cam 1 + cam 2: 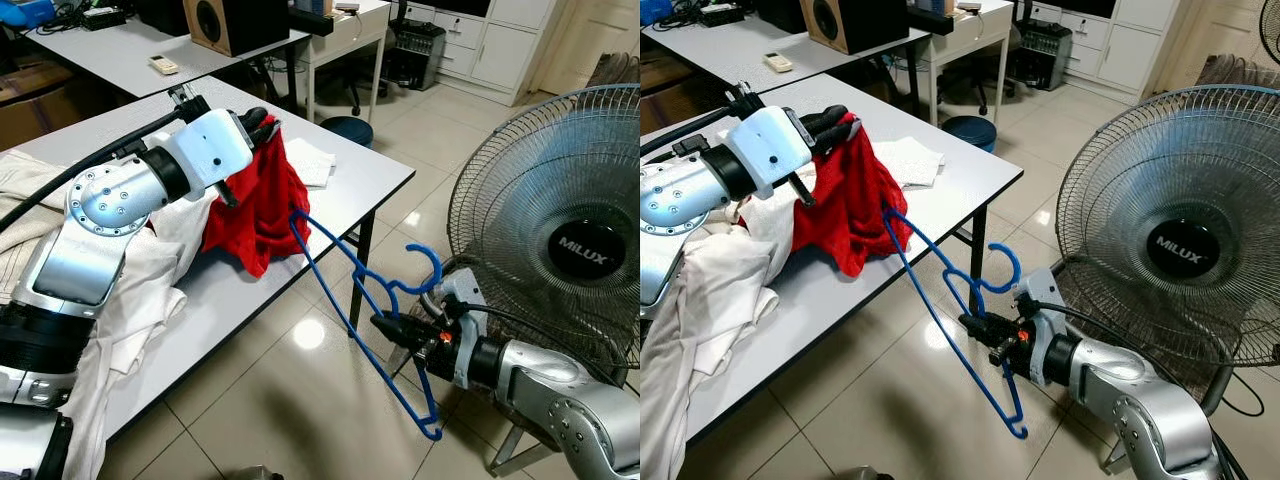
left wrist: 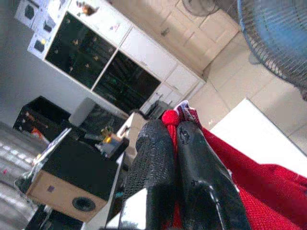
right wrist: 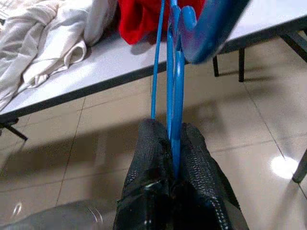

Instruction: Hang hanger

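The fan (image 1: 560,240) by the robot's right side carried the word MILUX on its hub; no other writing in the room could be read, and the remote (image 1: 163,65) on the far grey counter was too small to make out its markings. The blue hanger (image 1: 365,300) hung in the air off the counter's near corner, above the tiled floor (image 1: 290,400); its long axis ran slantwise, the upper end reaching up and away to touch the red garment (image 1: 260,200), the lower end dropping toward the floor near the robot, and the hook (image 1: 428,268) curled upward toward the fan. The right claw (image 1: 395,330) was closed tight on the hanger's thin wire near its middle; the left claw (image 1: 262,128) was pinched shut on the top of the red garment, holding it bunched up above the white counter (image 1: 370,170); the hanger's upper tip was in plain view in front of the cloth. White clothes (image 1: 140,280) lay heaped on the counter, partly hidden by the left arm.
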`<state>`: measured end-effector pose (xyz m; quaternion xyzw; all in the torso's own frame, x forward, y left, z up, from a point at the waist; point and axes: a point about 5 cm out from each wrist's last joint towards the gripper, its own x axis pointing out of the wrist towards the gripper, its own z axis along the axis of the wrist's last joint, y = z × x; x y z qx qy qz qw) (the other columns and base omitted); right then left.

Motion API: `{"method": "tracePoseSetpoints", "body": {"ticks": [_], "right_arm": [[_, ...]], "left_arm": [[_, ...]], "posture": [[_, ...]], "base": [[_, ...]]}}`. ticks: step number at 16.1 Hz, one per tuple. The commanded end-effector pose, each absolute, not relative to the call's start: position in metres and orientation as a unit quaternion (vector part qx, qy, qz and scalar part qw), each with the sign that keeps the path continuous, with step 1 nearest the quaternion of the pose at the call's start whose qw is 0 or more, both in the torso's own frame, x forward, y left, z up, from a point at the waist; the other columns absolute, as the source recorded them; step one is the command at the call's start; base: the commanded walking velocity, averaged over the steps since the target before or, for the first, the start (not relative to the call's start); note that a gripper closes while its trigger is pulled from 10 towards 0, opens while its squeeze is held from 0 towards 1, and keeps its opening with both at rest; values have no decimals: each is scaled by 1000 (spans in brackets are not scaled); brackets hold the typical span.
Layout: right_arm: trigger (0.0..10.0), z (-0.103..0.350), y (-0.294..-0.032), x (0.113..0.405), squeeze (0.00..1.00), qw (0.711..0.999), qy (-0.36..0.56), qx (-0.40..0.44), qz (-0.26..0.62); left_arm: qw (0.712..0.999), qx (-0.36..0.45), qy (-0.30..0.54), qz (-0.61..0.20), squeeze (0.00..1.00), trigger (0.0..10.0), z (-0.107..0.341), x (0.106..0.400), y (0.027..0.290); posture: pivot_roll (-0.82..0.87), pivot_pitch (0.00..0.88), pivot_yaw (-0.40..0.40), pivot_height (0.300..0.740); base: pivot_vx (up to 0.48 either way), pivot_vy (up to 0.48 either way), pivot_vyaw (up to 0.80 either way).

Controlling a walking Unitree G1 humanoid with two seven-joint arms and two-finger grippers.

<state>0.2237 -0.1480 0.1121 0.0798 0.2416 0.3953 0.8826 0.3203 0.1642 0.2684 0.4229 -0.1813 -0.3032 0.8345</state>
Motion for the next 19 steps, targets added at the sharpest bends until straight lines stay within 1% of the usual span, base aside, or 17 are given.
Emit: {"method": "tracePoseSetpoints", "body": {"ticks": [1,2,3,4,5,6,7,8,10,11,12,13,16,17,18,19], "right_arm": [[10000,112,-151,227,0,887,245,83,383],[10000,114,-153,235,0,892,241,97,369],[10000,114,-154,238,0,894,240,101,366],[10000,117,-153,244,0,894,233,110,367],[10000,119,-151,251,0,892,227,120,371],[10000,121,-149,256,0,892,222,126,374],[10000,125,-146,264,0,892,208,135,379],[10000,133,-144,270,0,890,186,159,383],[10000,142,-143,277,0,887,158,207,382],[10000,141,-143,280,0,885,152,238,370],[10000,139,-142,285,0,882,148,271,355],[10000,138,-142,288,0,881,145,286,349],[10000,139,-139,300,0,873,129,343,321],[10000,141,-138,305,0,865,120,373,314],[10000,146,-131,314,0,846,106,420,309],[10000,148,-128,318,0,840,102,435,309]], "left_arm": [[829,417,-205,-311,0,0,275,316,162],[813,410,-202,-360,0,0,269,308,154],[807,409,-197,-378,0,0,265,305,151],[790,415,-174,-417,0,0,254,300,147],[779,417,-147,-444,0,0,243,297,143],[776,418,-126,-455,0,0,235,296,141],[769,437,-88,-459,0,0,221,298,142],[770,457,-62,-440,0,0,213,303,147],[779,475,-49,-406,0,0,211,308,155],[789,478,-45,-385,0,0,211,310,160],[789,482,-34,-379,0,0,209,309,164],[787,485,-28,-379,0,0,207,309,165],[789,468,-9,-399,0,0,202,304,166],[790,447,-3,-419,0,0,202,300,166],[795,386,17,-467,0,0,204,287,165],[794,361,26,-488,0,0,206,281,165]], "posture": [[-114,0,8,740],[-110,0,5,740],[-109,0,3,740],[-108,0,1,740],[-106,0,-2,740],[-104,0,-4,740],[-101,0,-6,740],[-101,0,-8,740],[-101,0,-9,740],[-97,0,-14,740],[-95,0,-16,740],[-95,0,-16,740],[-95,0,-15,740],[-93,0,-15,740],[-91,0,-20,740],[-91,0,-20,740]], "base": [[0,0,0],[0,0,0],[0,0,0],[0,0,0],[0,0,0],[0,0,0],[0,0,0],[0,0,0],[0,0,0],[0,0,0],[0,0,0],[0,0,0],[0,0,0],[0,0,0],[0,0,0],[0,0,0]]}}
